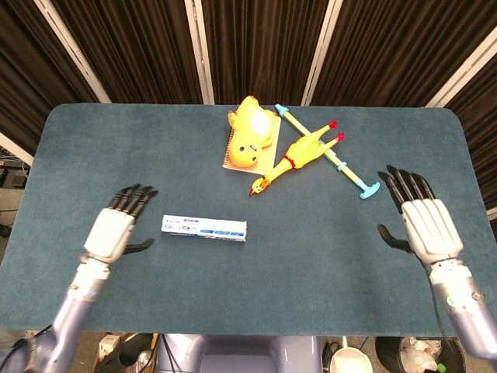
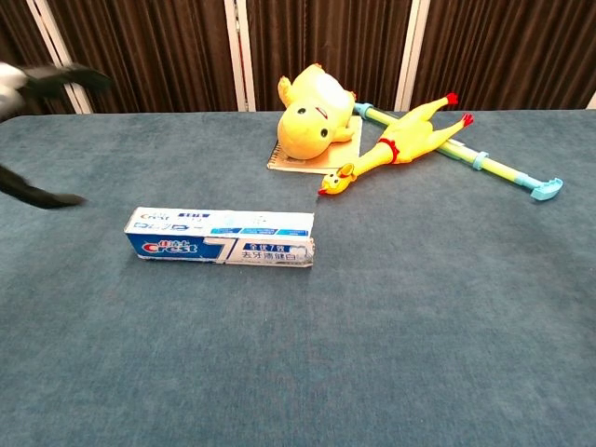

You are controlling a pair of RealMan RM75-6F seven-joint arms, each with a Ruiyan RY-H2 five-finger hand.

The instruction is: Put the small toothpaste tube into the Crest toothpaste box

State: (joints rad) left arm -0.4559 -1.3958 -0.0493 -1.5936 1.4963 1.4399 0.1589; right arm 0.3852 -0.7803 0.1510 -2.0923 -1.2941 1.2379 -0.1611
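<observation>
The Crest toothpaste box [image 1: 204,228] lies flat on the blue table, left of centre; in the chest view the box [image 2: 221,237] shows its blue and white printed side. No small toothpaste tube is visible outside the box. My left hand [image 1: 116,228] hovers to the left of the box, fingers spread, holding nothing; only blurred fingertips [image 2: 54,78] show in the chest view. My right hand [image 1: 423,221] is far off at the right edge, fingers spread and empty.
A yellow plush duck [image 1: 250,130] lies on a notepad at the back centre. Beside it are a rubber chicken [image 1: 297,155] and a long green and yellow stick [image 1: 326,151]. The table's right edge [image 1: 474,179] runs close to my right hand.
</observation>
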